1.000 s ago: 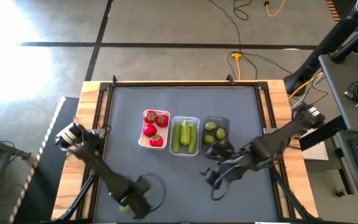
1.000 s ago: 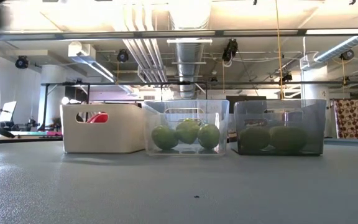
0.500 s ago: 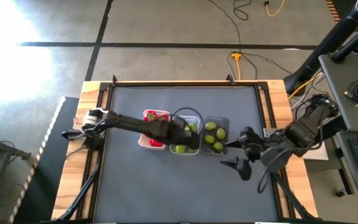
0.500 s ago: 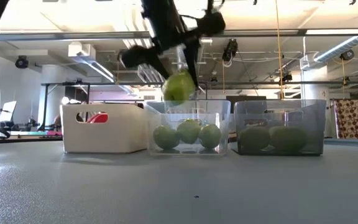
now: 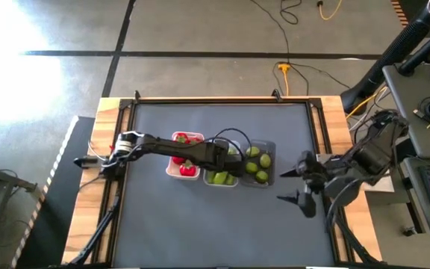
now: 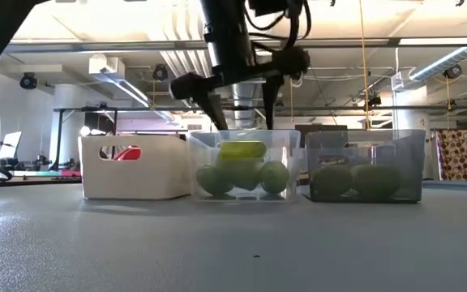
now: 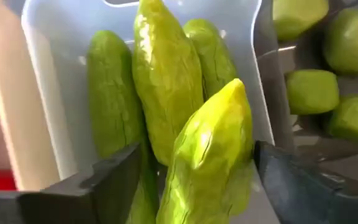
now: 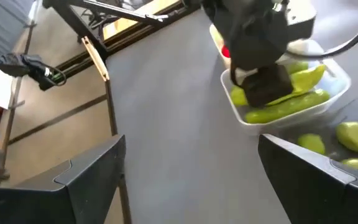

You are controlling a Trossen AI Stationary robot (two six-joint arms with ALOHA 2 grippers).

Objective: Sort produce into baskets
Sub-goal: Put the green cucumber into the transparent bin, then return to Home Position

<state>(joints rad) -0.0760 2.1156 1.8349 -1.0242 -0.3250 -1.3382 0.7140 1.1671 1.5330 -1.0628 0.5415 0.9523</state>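
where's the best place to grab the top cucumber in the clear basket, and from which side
Judging by its pose, grip the top cucumber around its middle, coming straight down from above with jaws across its narrow width. It lies on the other cucumbers, long axis slanted across the clear basket, whose walls block any side approach.

- Desk [image 5: 200, 224]: dark grey top, light wood edges.
- White basket [image 5: 172, 170]: opaque white, holds red tomatoes [image 5: 188, 169] with green tops.
- Clear basket [image 7: 61, 93]: see-through, holds green cucumbers [image 7: 166, 68]; the uppermost cucumber [image 7: 210, 155] is brighter yellow-green.
- Smoky grey basket [image 6: 412, 166]: dark tinted, holds yellow-green limes [image 5: 254, 152].
- Left end effector [image 6: 237, 97]: black.
- Right end effector [image 5: 298, 184]: black.
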